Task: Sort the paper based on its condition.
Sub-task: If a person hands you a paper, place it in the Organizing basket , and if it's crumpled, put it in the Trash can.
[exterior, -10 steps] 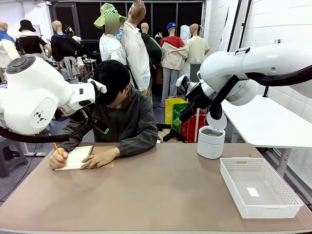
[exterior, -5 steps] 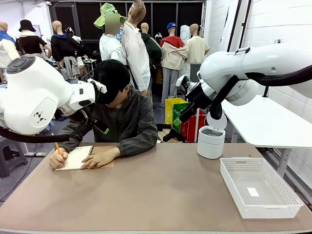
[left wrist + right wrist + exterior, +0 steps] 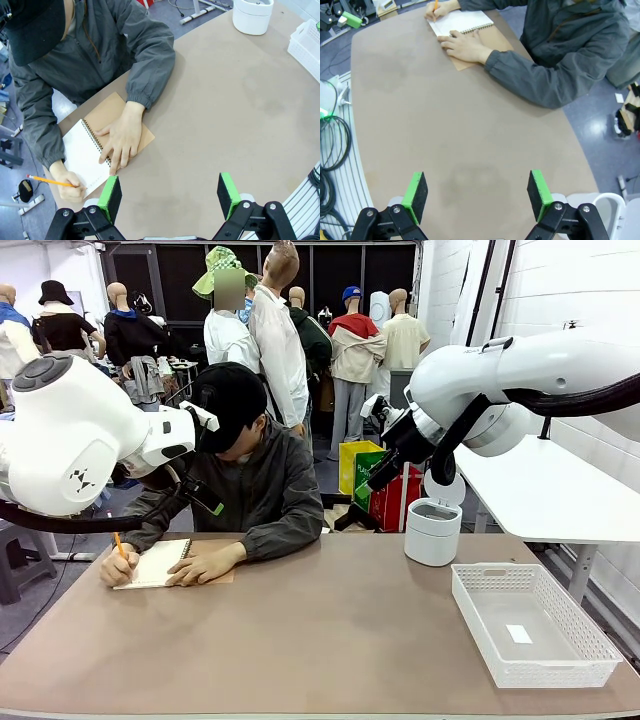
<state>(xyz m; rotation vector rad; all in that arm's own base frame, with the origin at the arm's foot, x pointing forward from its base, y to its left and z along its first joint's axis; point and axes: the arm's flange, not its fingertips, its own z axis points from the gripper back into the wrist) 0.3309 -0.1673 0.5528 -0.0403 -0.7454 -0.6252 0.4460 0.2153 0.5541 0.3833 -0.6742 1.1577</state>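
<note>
Table point(image 3: 330, 640): brown top, shared with a person seated at the far side.
Notebook point(image 3: 152, 564): spiral-bound, open on its brown cover at the far left of the table, in front of the person.
Paper point(image 3: 84, 156): the white page lies bound in the notebook, at the table's far left corner.
Person's hands: one hand point(image 3: 206, 565) lies flat on the notebook's edge; the other hand point(image 3: 119, 569) holds an orange pencil point(image 3: 49, 181) to the page.
Left gripper point(image 3: 170, 195): raised above the table's near left part, jaws apart, nothing between the green pads point(image 3: 110, 197).
Right gripper point(image 3: 476, 196): raised above bare tabletop, jaws spread wide, nothing held.
White basket point(image 3: 532, 625): near right of the table, a small white label inside.
White lidded bin point(image 3: 433, 528): far right, lid tipped up.
</note>
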